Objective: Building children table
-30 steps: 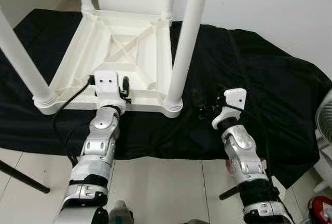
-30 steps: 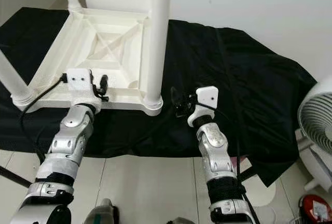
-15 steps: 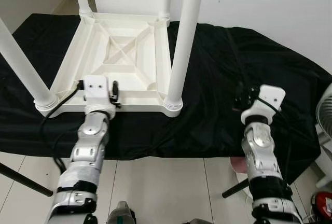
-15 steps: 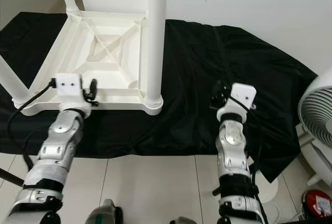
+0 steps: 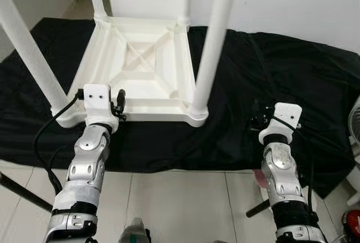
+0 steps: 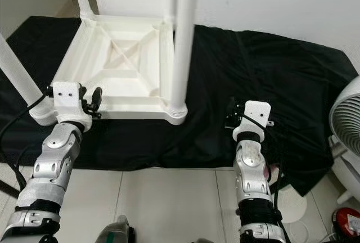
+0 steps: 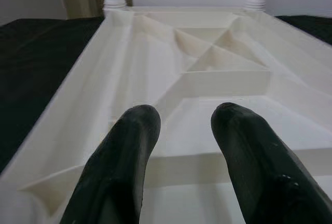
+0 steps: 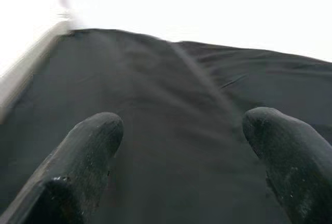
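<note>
- The black cloth covers the low surface in front of the robot and hangs over its near edge toward the tiled floor.
- The white plastic children's table lies upside down on the cloth, left of centre, with its ribbed underside facing up and its legs pointing upward.
- Four legs stand in the corner sockets; the near right leg rises tall from its socket at the near right corner.
- As a judgement: the table looks like light, stiff moulded plastic with smooth, somewhat slippery surfaces. The raised rim or a leg close to its socket seems the safest place to grip, since a high grip on a leg could lever it loose.
- The left tool hovers just over the table's near rim, fingers spread with nothing between them, aimed along the ribbed underside.
- The right tool hangs over bare cloth, well apart from the table and to its right, fingers spread wide and empty.
- A white fan stands at the far right.
</note>
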{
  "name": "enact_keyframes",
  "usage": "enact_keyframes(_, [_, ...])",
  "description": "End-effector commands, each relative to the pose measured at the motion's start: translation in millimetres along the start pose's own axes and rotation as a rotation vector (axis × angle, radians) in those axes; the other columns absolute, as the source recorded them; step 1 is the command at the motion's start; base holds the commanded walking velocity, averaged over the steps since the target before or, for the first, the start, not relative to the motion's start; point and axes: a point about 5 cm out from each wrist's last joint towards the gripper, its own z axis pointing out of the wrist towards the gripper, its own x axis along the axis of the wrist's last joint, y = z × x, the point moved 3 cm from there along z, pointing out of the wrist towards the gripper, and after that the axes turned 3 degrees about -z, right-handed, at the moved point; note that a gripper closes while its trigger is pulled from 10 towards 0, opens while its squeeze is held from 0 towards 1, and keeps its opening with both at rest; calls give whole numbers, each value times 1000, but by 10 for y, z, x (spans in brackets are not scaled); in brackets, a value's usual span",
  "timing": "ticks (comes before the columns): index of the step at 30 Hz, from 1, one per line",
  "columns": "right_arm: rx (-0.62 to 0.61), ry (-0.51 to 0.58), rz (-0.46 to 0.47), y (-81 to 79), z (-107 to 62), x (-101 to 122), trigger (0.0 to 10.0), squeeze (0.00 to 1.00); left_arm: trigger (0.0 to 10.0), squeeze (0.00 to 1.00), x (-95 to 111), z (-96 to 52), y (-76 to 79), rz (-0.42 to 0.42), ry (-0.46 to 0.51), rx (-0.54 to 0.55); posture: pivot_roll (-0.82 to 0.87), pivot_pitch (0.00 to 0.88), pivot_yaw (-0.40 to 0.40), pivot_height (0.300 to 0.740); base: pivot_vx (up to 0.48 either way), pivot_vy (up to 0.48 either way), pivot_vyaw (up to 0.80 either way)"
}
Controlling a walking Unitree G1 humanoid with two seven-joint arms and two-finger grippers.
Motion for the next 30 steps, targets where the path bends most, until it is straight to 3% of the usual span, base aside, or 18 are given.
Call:
enact_keyframes(1, [-14, -17, -19, 79, -26, -50, 10000, 0, 10000, 0, 4, -13, 44, -9, 9, -15, 98, 0, -53, 740, 0, 0, 0])
enact_keyframes(12, [2, -26, -18, 34, -57, -73, 10000, 0, 10000, 0, 1, -51, 69, 29, 22, -33, 99, 0, -58, 740, 0, 0, 0])
enact_keyframes(17, [-15, -56, 10, 72, -67, -119, 10000, 0, 10000, 0, -10, -91, 106, 84, 23, -62, 107, 4, -62, 740, 0, 0, 0])
enact_keyframes(21, [-17, -58, 1, 92, -54, -120, 10000, 0, 10000, 0, -15, -114, 117, 81, 19, -81, 110, 12, -63, 740, 0, 0, 0])
enact_keyframes(30, [7, -43, -19, 25, -35, -89, 10000, 0, 10000, 0, 25, -99, 115, 65, 34, -72, 112, 15, -63, 740, 0, -414, 0])
